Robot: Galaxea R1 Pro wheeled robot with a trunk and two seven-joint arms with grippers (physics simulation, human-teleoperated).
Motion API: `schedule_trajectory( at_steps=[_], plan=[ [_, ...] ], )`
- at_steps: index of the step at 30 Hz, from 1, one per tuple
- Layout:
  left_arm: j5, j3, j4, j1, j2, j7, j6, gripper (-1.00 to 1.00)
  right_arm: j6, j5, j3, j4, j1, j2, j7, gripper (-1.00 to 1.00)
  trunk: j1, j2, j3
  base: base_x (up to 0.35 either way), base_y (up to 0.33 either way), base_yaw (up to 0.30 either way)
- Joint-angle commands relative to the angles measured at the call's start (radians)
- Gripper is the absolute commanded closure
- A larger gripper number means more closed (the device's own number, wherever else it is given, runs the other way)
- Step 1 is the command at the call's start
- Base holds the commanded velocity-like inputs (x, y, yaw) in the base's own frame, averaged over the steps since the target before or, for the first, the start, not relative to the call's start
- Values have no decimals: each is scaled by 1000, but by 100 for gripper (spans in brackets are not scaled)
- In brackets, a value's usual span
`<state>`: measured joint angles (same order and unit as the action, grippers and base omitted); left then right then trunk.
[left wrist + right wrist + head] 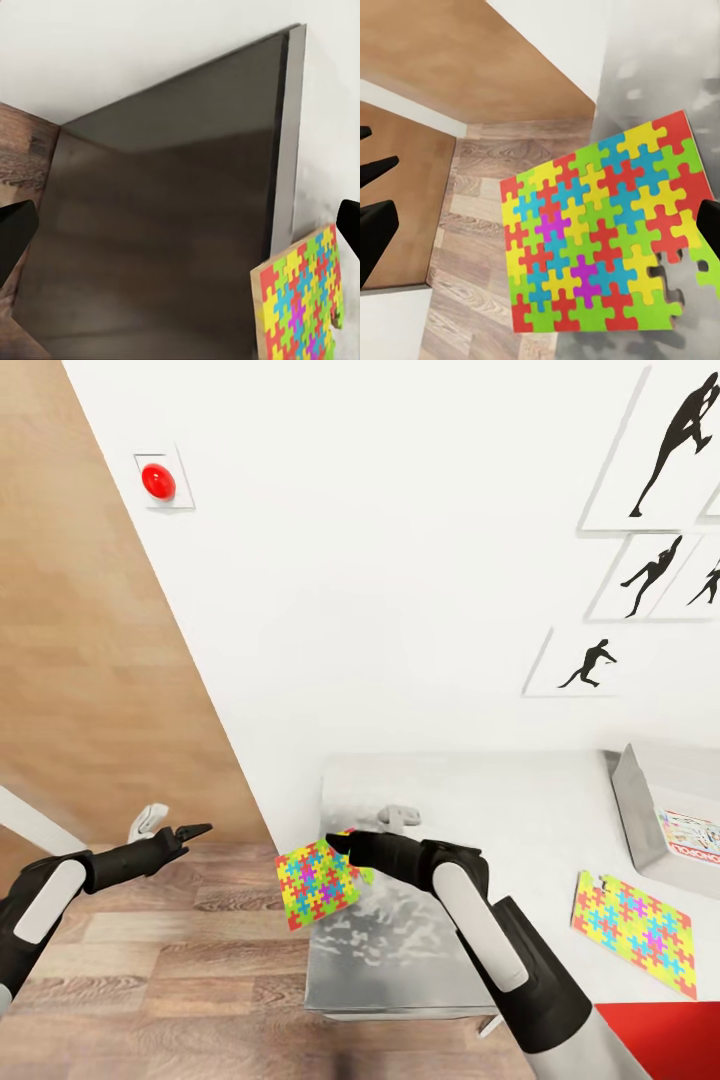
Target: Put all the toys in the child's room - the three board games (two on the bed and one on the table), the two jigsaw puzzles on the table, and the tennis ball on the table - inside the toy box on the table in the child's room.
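Item 1, table [520, 800]: long desk with a pale grey top and dark grey side, seen against the white wall.

Item 2, toy box [640, 810]: shallow grey bin with flared sides, set at the far right of the table top. One pale printed board game [690, 835] with a red banner is seen inside it; this is judged done. The rest of the bin is cut off by the picture's edge.

Item 3, first jigsaw puzzle [633, 930]: thin multicoloured square, lying flat on the table just beside the bin, still to be loaded.

Item 4, second jigsaw puzzle [316, 882]: like square, overhanging the table's left corner, with the right gripper [345, 847] at its edge. Whether the claw is clamped on it cannot be told.

Item 5, left gripper [190, 830]: held over the wooden floor, fingers spread, empty.
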<state>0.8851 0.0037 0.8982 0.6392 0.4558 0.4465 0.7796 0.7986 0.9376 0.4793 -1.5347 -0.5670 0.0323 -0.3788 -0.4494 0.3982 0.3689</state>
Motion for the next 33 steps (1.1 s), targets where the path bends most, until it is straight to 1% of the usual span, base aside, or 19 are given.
schedule_trajectory(
  at_steps=[1, 4, 8, 14, 15, 17, 19, 20, 21, 22, 23, 24, 25, 28, 29, 30, 31, 32, 33],
  plan=[
    [4, -1, -3, 1, -1, 1, 6, -100, 2, 10, 0, -5, 0, 0, -9, -100, -1, 2, 2, 0, 0, 0],
    [4, -16, -10, 2, -4, 1, 7, -100, 2, 10, 0, -24, 2, 0, -8, -100, -1, 2, 2, 0, 0, 0],
    [3, -49, -38, 9, -6, 3, 4, -100, 2, 10, -1, -41, 11, 0, -6, -100, -1, 2, 1, 0, 0, -4],
    [4, -64, -61, 12, -6, 17, 2, -100, 4, 10, -2, -46, 16, -1, -5, -100, -1, 2, -5, 0, 0, -78],
    [4, -66, -63, 12, -6, 36, 2, -100, 4, 10, -2, -46, 16, -1, -5, -100, -1, 2, -6, 0, 0, -112],
    [3, -78, -67, 13, -5, 108, 2, -100, 5, 10, -2, -47, 16, -1, -4, -100, -1, 2, -9, 0, 0, -94],
    [1, -109, -77, 13, -3, 196, 0, -100, 4, 10, -2, -47, 17, -1, -3, -100, -1, 2, -10, 0, 0, -42],
    [1, -119, -80, 13, -1, 217, 0, -100, 3, 11, -2, -47, 17, -1, -3, -100, -1, 2, -10, 0, 0, -26],
    [-1, -139, -87, 13, 2, 257, -1, -100, 2, 11, -2, -47, 17, -2, -2, -100, -1, 2, -10, 0, 0, -17],
    [-1, -146, -90, 13, 3, 275, -1, -100, 1, 11, -1, -47, 17, -2, -2, -100, -1, 2, -11, 0, 0, -25],
    [-2, -157, -95, 12, 7, 310, -2, -100, -1, 11, -1, -47, 19, -2, -2, -100, -1, 2, -11, 0, 0, -70],
    [-2, -161, -97, 12, 9, 326, -2, -100, -1, 12, -1, -47, 20, -2, -1, -100, -1, 2, -12, 0, 0, -92],
    [-2, -169, -99, 12, 17, 355, -3, -100, -2, 12, -1, -48, 26, -2, 3, -100, -1, 2, -13, 0, 0, -124],
    [-3, -178, -102, 11, 39, 401, -3, -100, -7, 11, -4, -48, 37, -4, 32, -100, -1, 2, -16, 0, 0, -148],
    [-3, -181, -103, 10, 51, 420, -3, -100, -13, 11, -13, -48, 40, -11, 63, -100, -1, 2, -17, 0, 0, -165],
    [-3, -182, -104, 9, 65, 438, -3, -100, -24, 11, -27, -48, 44, -23, 104, -100, -1, 2, -19, 0, 0, -171],
    [-3, -183, -104, 9, 82, 455, -3, -100, -39, 11, -43, -48, 51, -41, 154, -100, -1, 2, -20, 0, 0, -173],
    [-3, -184, -104, 9, 90, 463, -3, -100, -48, 11, -51, -48, 56, -51, 182, -100, -1, 2, -21, 0, 0, -172],
    [-2, -185, -105, 8, 107, 482, -3, -100, -68, 10, -64, -48, 66, -69, 240, -100, -1, 2, -23, 0, 0, -166]
  ],
)
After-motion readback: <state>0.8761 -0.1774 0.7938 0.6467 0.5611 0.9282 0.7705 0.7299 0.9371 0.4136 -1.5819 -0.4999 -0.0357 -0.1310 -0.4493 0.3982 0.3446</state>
